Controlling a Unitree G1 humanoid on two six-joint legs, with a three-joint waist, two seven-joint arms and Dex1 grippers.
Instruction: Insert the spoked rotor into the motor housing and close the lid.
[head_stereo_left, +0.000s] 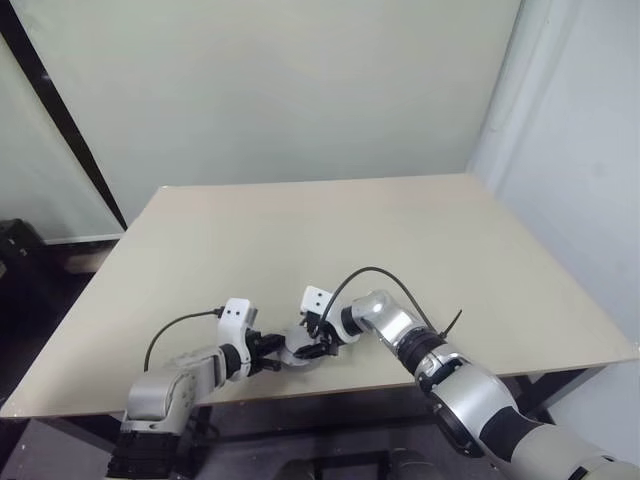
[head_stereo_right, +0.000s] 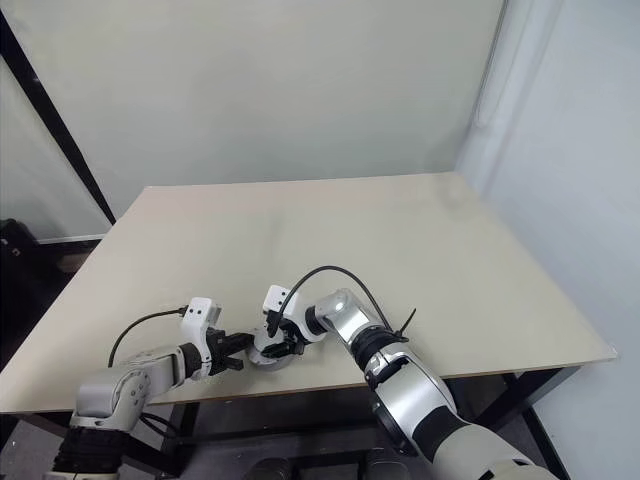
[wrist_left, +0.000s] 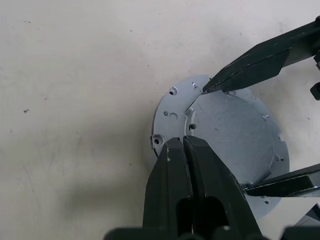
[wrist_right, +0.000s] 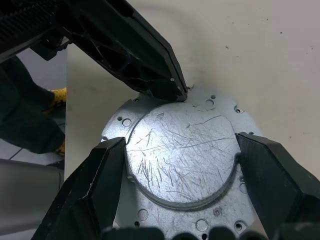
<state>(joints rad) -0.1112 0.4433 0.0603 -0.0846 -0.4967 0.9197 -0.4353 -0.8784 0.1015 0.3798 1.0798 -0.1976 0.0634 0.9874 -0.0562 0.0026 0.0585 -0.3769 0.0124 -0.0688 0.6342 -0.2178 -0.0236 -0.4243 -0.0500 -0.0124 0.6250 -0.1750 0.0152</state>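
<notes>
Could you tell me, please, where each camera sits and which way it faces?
Left and right eye views: on the head, looking forward and down over the table; both arms show.
Left wrist view: looks along the shut left gripper at the lid on the motor housing.
Right wrist view: looks along the right gripper, its fingers either side of the lid.
Both wrist views share the lid, the housing and the other gripper.
</notes>
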